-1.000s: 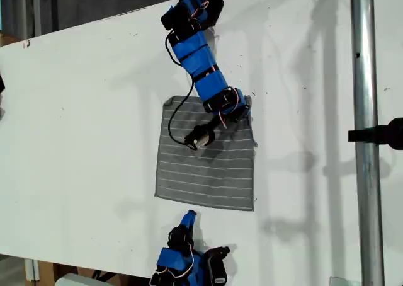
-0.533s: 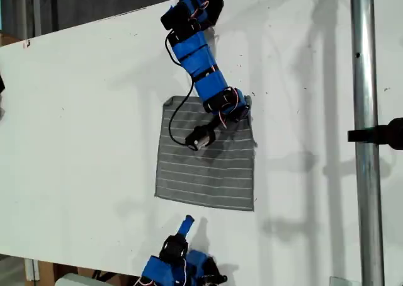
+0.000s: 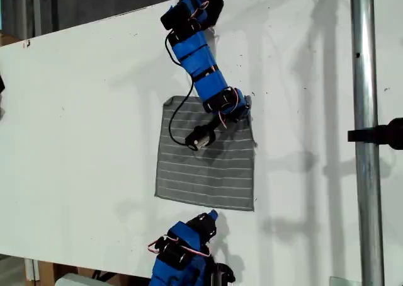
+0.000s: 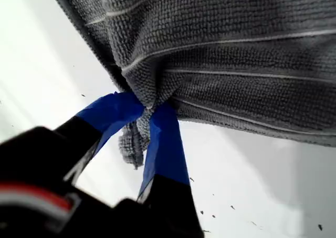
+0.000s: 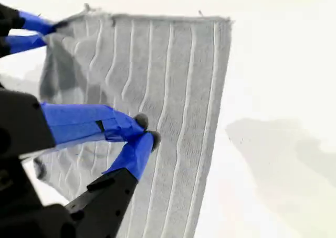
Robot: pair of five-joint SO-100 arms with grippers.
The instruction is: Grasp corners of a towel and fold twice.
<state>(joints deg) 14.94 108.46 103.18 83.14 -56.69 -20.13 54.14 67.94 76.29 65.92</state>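
My second gripper has swung toward the exterior view's right, nearing the grey, pale-striped cloth towel's near edge. Its jaws are together and empty. My first gripper stays clenched on a far corner, ready for folding.

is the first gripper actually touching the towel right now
Touching. The first wrist view shows my first gripper with both blue fingertips pinched onto a bunched corner of the grey striped towel.

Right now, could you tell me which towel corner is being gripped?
The corner at the exterior view's upper right: my first gripper pinches it; the others lie free.
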